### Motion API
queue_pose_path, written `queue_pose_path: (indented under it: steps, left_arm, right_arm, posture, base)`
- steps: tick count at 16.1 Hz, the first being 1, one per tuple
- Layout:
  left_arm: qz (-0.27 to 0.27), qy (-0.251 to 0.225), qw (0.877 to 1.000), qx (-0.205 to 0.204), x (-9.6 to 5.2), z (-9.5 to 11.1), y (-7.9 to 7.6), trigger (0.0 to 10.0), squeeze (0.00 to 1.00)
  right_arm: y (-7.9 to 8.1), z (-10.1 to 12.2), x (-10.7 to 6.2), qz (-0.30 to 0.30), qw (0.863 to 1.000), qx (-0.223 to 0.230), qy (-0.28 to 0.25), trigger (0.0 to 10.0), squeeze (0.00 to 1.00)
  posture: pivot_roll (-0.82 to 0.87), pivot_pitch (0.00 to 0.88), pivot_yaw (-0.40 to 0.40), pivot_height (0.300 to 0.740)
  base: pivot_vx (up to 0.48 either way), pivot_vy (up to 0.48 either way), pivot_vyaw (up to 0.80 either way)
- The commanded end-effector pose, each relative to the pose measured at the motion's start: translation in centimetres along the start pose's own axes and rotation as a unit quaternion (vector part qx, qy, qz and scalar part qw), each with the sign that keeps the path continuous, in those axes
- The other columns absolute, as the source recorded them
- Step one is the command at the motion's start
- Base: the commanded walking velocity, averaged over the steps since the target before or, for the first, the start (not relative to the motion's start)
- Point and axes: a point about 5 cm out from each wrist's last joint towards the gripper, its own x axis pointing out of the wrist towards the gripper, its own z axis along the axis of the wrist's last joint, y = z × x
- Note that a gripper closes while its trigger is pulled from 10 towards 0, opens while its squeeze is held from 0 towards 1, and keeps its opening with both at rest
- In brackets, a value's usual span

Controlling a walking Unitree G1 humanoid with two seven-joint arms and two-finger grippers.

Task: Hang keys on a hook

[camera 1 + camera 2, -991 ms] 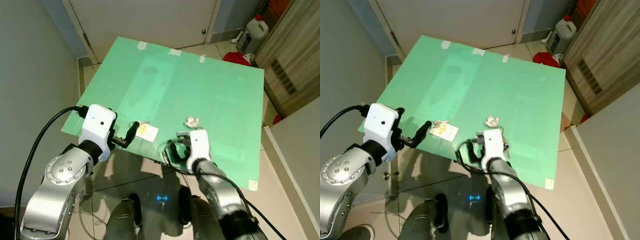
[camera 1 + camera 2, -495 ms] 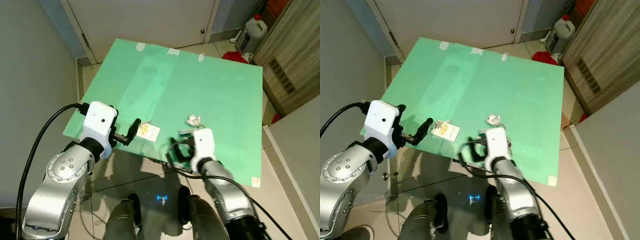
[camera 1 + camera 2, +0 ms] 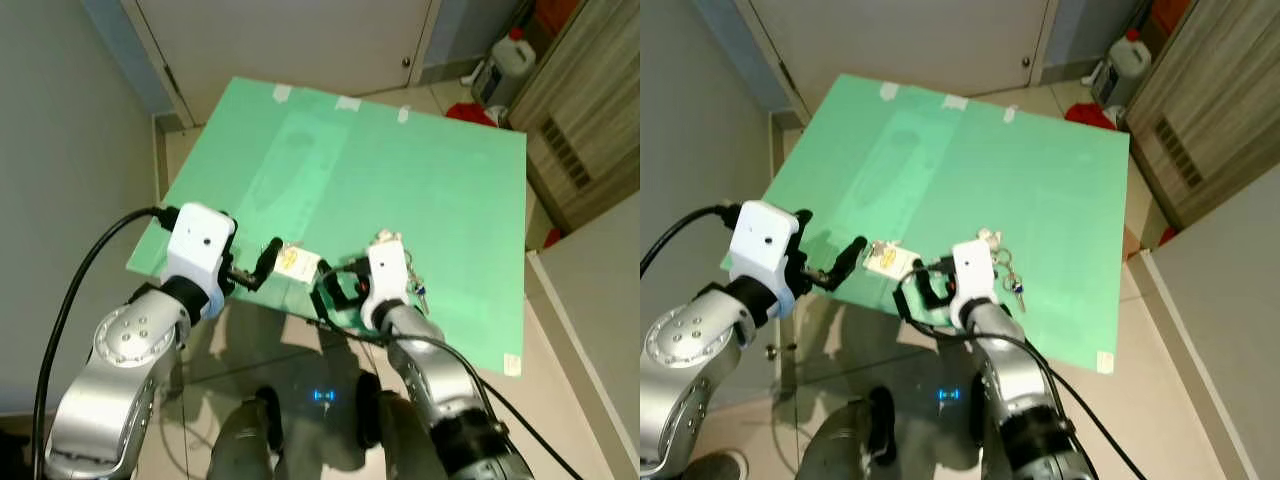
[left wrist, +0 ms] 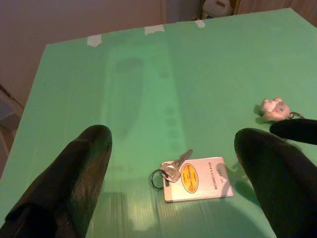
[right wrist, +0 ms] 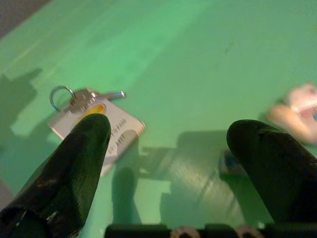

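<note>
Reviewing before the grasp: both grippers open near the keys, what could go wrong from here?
1. The tagged key lies flat near the green board's front edge; a nudge could push it off.
2. The left gripper and right gripper flank it closely and might collide.
3. The second key bunch could snag the right arm.

right tool (image 3: 335, 283) now swung left toward the key tag (image 3: 297, 262)

Head eyes look down; wrist views skim close, sharing the key tag (image 4: 198, 179).
</note>
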Motion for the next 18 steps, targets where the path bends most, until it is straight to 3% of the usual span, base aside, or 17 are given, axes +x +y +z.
queue_pose_path:
  steps: [1,4,10,13,16,18]
  left_arm:
    - [-0.001,0.004,1.000,-0.003,-0.3,-0.2,-0.1,10.0,0.00]
    - [-0.001,0.004,1.000,-0.003,-0.2,-0.2,-0.2,10.0,0.00]
    - [-0.001,0.004,1.000,-0.005,-0.1,-0.3,-0.3,10.0,0.00]
    - [0.001,0.006,1.000,-0.006,0.0,-0.5,-0.2,10.0,0.00]
    - [0.002,0.004,1.000,-0.007,0.3,-0.6,-0.2,10.0,0.00]
    - [0.007,-0.001,1.000,-0.003,0.8,-0.6,0.1,10.0,0.00]
  right_arm:
    - [1.7,-0.5,0.3,0.027,1.000,0.010,0.000,10.0,0.00]
    - [1.9,-0.9,1.1,0.032,0.999,-0.005,0.013,10.0,0.00]
    - [-0.2,-2.1,1.1,-0.005,0.999,-0.012,0.036,10.0,0.00]
    - [-1.4,-2.3,0.5,-0.020,0.998,-0.048,0.031,10.0,0.00]
    - [-2.1,-2.6,-0.2,-0.025,0.998,-0.054,0.027,10.0,0.00]
    - [-2.1,-1.2,-0.7,-0.023,0.999,-0.041,-0.004,10.0,0.00]
  posture:
    - [0.13,0.320,0.009,0.740]
    - [0.13,0.319,0.007,0.740]
    - [0.13,0.320,0.006,0.740]
    - [0.11,0.319,0.001,0.740]
    - [0.09,0.309,-0.009,0.740]
    - [0.07,0.292,-0.018,0.740]
  base:
    - [0.000,0.000,0.00]
    - [0.000,0.000,0.00]
    - [0.000,0.000,0.00]
    - [0.000,0.000,0.00]
    - [0.000,0.000,0.00]
    - [0.000,0.000,0.00]
